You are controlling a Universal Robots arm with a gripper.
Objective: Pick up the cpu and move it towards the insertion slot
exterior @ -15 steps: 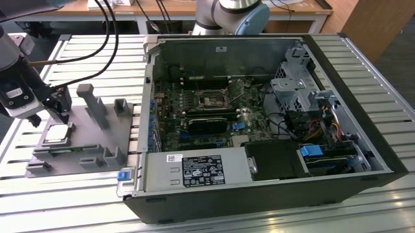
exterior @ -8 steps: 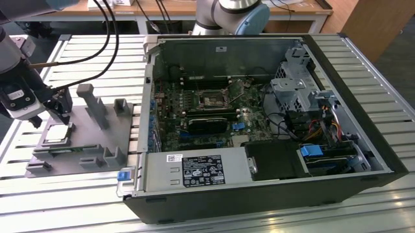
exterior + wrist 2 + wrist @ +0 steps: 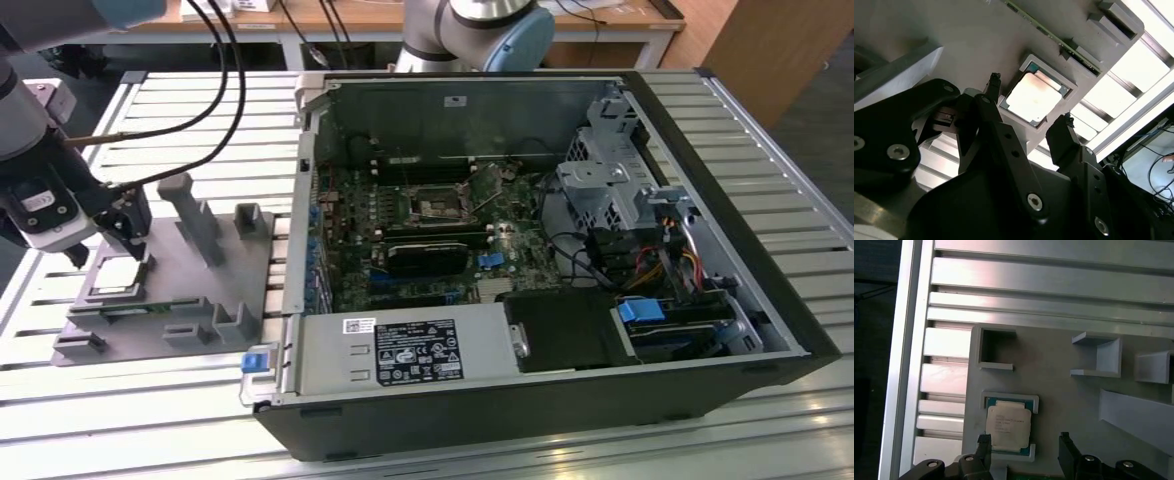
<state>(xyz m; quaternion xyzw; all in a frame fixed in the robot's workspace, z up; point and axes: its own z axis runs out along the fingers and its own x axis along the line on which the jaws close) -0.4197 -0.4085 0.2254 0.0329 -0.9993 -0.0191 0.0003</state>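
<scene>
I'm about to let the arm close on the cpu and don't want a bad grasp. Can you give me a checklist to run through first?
1. Pincer open: ok, its fingers stand apart.
2. cpu lying flat in the pocket of the grey fixture: ok.
3. cpu centred between the fingers: cannot tell. In the first wrist view one finger sits close to its edge and the other stands well off.
4. cpu gripped: not ok, nothing holds it.
5. Insertion slot inside the open computer case free to receive: ok, it is open and empty in the exterior view.
</scene>
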